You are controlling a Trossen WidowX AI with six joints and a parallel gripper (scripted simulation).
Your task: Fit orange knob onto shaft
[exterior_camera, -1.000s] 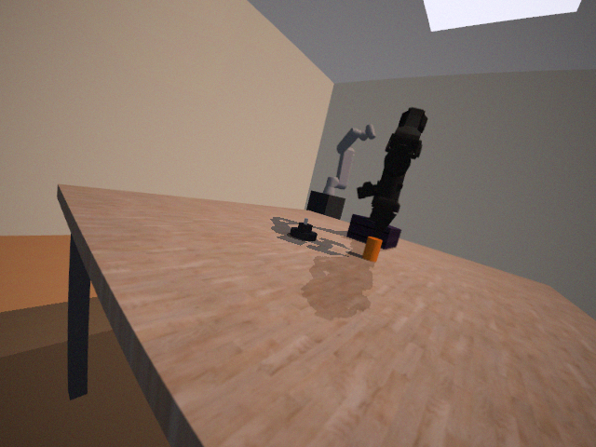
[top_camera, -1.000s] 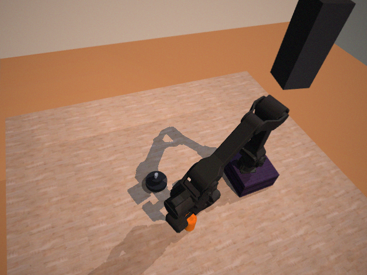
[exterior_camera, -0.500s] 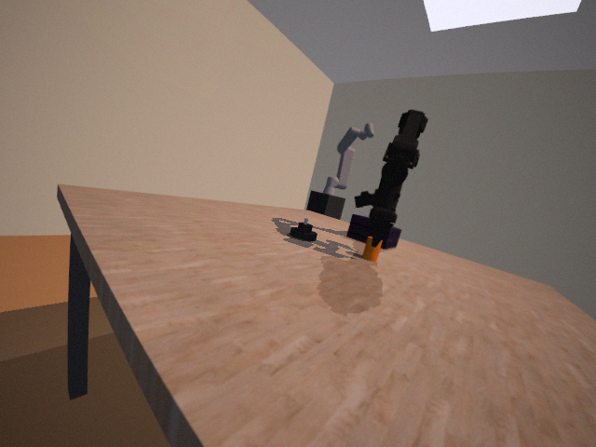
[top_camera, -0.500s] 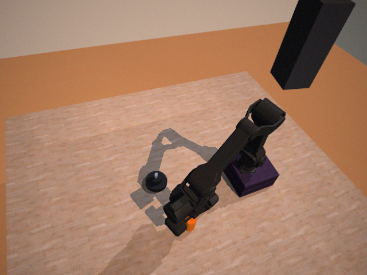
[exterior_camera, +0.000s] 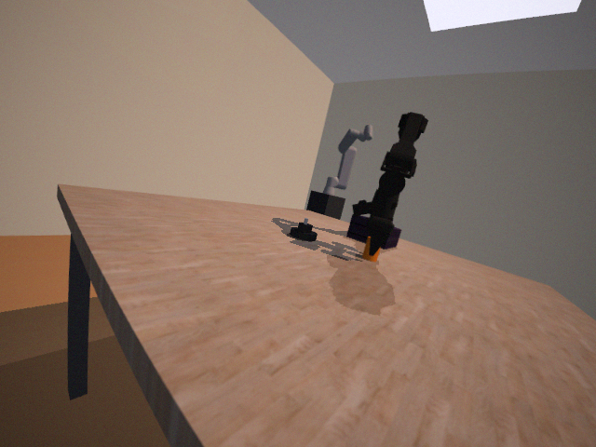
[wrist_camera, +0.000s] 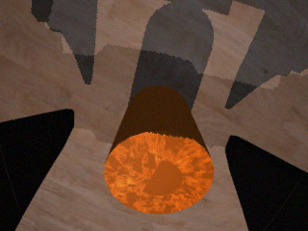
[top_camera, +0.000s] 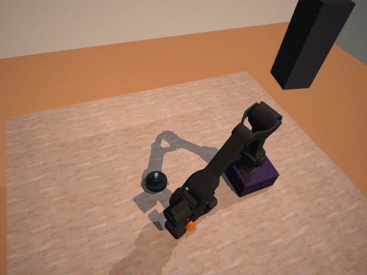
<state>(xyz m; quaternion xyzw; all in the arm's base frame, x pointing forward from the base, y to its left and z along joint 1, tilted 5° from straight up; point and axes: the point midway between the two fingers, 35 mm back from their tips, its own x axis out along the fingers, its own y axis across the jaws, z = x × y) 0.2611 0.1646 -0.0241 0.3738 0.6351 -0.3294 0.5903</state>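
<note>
The orange knob [top_camera: 191, 225] [exterior_camera: 367, 250] [wrist_camera: 160, 166] stands upright on the wooden table [top_camera: 74, 148]. In the wrist view I look down on its round top, and its hole is hidden underneath. My gripper [top_camera: 184, 226] [exterior_camera: 376, 240] [wrist_camera: 153, 131] is open wide and low around the knob. Its two dark fingers stand to either side of the knob with clear gaps and do not touch it. The round dark pedestal [top_camera: 156, 181] [exterior_camera: 303, 233] with the silver D-shaped shaft [top_camera: 156, 175] [exterior_camera: 305, 222] stands to the left of the gripper, apart from the knob.
The arm's purple base block [top_camera: 257, 177] [exterior_camera: 356, 229] sits right of the pedestal. A dark tall block [top_camera: 311, 41] hangs over the far right corner. A grey arm on a black box [exterior_camera: 327, 202] stands beyond the table's far edge.
</note>
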